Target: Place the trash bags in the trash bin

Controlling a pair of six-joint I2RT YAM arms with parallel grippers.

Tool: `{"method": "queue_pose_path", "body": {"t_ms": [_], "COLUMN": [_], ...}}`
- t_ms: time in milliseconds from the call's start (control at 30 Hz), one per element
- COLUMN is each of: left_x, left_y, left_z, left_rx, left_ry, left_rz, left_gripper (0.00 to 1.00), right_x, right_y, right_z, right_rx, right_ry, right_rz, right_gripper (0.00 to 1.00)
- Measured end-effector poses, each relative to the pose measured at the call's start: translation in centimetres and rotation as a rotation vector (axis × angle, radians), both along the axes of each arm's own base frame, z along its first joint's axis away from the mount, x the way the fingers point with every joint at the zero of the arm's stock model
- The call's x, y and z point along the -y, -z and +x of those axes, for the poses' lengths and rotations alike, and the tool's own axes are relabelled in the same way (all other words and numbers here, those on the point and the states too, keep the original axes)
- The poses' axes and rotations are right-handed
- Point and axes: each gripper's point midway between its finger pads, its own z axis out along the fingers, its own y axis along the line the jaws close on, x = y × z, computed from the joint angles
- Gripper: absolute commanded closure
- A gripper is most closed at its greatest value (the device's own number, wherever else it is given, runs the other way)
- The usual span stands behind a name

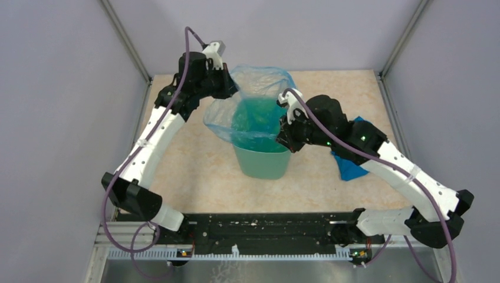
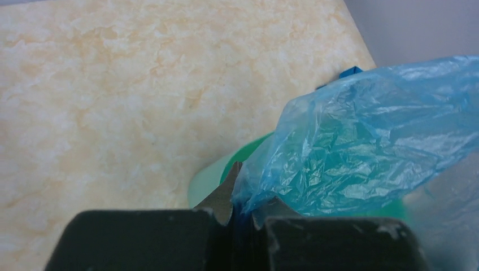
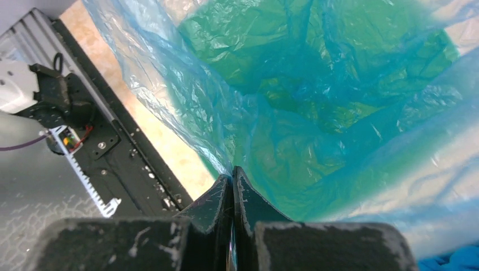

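The mint-green trash bin [image 1: 262,162] stands upright at the table's middle. The light blue translucent trash bag [image 1: 253,100] hangs open over and into its mouth, its lower part inside the bin. My left gripper [image 1: 231,88] is shut on the bag's far-left rim; in the left wrist view the gripper [image 2: 243,206] pinches bunched film [image 2: 361,152] above the bin's rim [image 2: 206,178]. My right gripper [image 1: 283,127] is shut on the bag's right rim; in the right wrist view the gripper [image 3: 233,175] clamps the film [image 3: 316,101], with the green bin showing through it.
A darker blue crumpled bundle [image 1: 352,162] lies on the table under my right arm, right of the bin; a bit shows in the right wrist view [image 3: 452,261]. Grey walls close in the left, right and back. The black base rail [image 1: 265,227] runs along the near edge.
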Motion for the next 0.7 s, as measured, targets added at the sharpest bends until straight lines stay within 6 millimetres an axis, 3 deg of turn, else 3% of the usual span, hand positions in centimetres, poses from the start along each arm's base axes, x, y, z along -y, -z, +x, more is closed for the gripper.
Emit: {"method": "queue_pose_path", "body": {"t_ms": [233,467,700], "left_x": [-1.9,-2.8,-3.4], "left_y": [0.7,3.3,4.8], "left_z": [-4.5,-6.7,-6.9], "left_rx": [0.003,-0.03,-0.028], "left_ry": [0.005,-0.008,-0.051], "left_rz": [0.01,0.001,-0.013], "left_gripper": [1.0,0.99,0.98], "right_x": [1.9,3.0,4.0], "right_y": [-0.7,2.4,5.5], "right_z": [-3.0,-4.8,-5.4], "right_rx": [-0.023,-0.101,-0.139], "right_ry": [-0.028,-0.034,-0.012], "right_rz": [0.042,-0.009,-0.06], "right_gripper": [1.0,1.0,1.0]}}
